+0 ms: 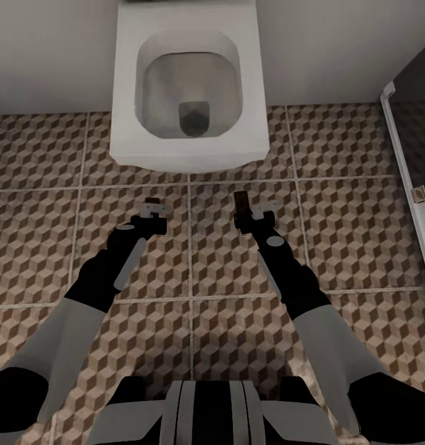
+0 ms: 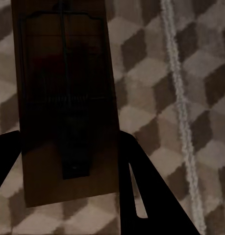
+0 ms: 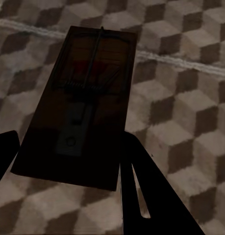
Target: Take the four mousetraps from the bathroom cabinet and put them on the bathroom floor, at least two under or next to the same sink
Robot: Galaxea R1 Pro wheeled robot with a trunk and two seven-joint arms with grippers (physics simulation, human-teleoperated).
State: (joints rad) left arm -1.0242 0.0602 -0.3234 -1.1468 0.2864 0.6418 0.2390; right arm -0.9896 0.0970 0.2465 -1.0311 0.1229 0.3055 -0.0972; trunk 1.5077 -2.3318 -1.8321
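My left tool (image 1: 152, 210) and right tool (image 1: 244, 210) each clamp a mousetrap (image 2: 63, 98) (image 3: 83, 103) above the bathroom floor (image 1: 342, 235), near the toilet (image 1: 188, 80).

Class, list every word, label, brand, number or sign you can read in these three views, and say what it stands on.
None: no readable text in any view.
Mousetrap in the left gripper: bare wood and metal, unprinted.
Mousetrap in the right gripper: likewise unprinted.
Toilet and bathroom floor: unmarked.

You face a white square toilet (image 1: 188, 86) set against a plain pale wall (image 1: 336, 43). Beneath you spreads the bathroom floor (image 1: 52, 216), cube-patterned brown and beige tiles with pale grout. A white-framed glass panel (image 1: 401, 161) stands at your right.
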